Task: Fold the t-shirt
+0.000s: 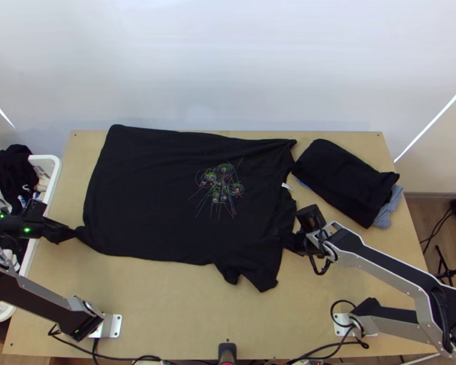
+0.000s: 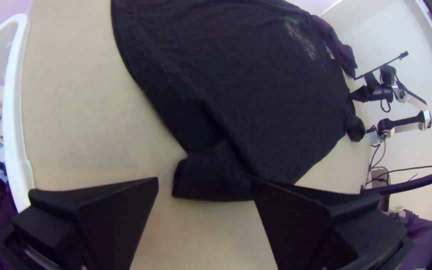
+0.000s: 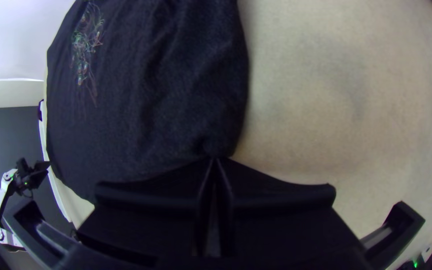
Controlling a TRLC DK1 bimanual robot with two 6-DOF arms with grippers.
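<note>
Black t-shirt spread across bench, right gripper pinching one edge

The t-shirt lies mostly flat and unfolded, its hem end towards the basket and its collar end towards a pile of folded cloth. A colourful print faces up, and a small white tag shows at the collar end. One sleeve points to the bench's near edge, slightly rumpled.

The left gripper is at the near corner of the hem end. In the left wrist view its jaws are spread wide, with a turned-over bit of the corner between them, nearer one jaw.

The right gripper is at the collar end, beside the sleeve. Its jaws are pressed together on the t-shirt's edge, where the cloth puckers at their tips.

In the pile, black cloth lies on blue cloth. The white basket, beside the bench, holds mixed clothes.
</note>
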